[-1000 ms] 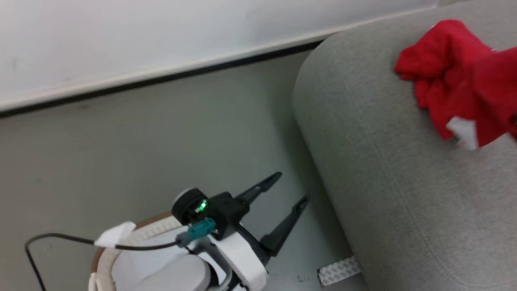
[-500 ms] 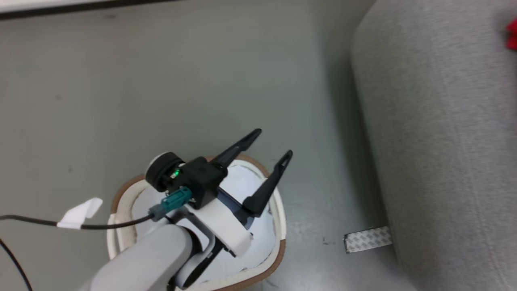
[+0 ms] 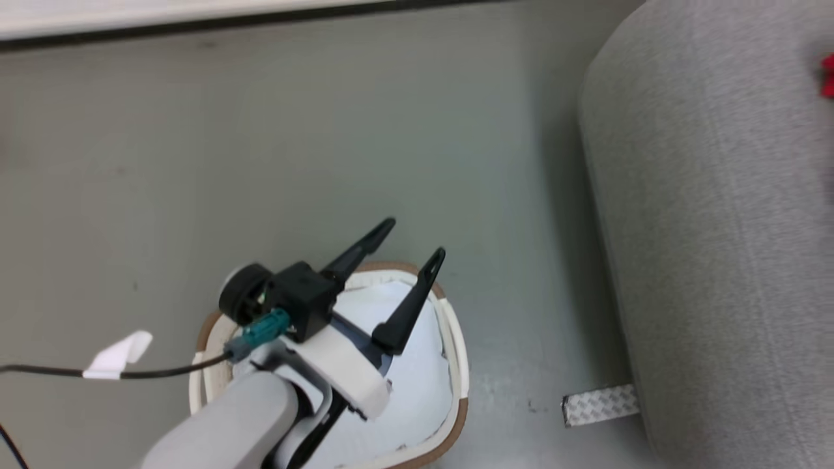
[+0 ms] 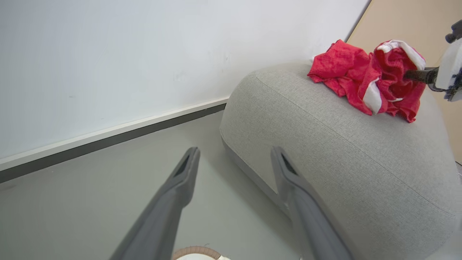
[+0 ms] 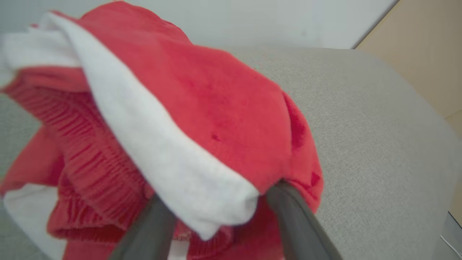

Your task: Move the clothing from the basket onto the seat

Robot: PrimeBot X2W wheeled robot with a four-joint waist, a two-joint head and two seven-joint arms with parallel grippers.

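Red knit with white bands: the clothing (image 5: 202,108) lies bunched directly ahead of the right gripper (image 5: 218,202), draped over both fingers so that their tips are buried. What shows of the jaws stands well apart, with no pinch visible, so I read this gripper as released, the fabric merely lying on it. Grey woven seat (image 5: 361,144) is under and beyond the cloth.

From the left wrist, the pile (image 4: 364,77) sits on the crown of the seat (image 4: 325,151), far ahead and to the right of the left gripper (image 4: 234,150). That gripper is spread wide and carries nothing. In the head view it (image 3: 416,237) hangs over the far end of the basket (image 3: 454,339). The bare white bottom below it has no red in it, though the forearm hides part.

Judgement: step in hand is leaving the garment and getting the right fingers out.
- Hold the jaws wide and back straight out along the fingers' own line.
- Go slowly: the ribbed band next to the left finger looks likely to snag and trail.
- Lift slightly only if cloth rides along.
- The seat's edges are rounded, so a dragged pile could slide toward the floor (image 3: 326,130).
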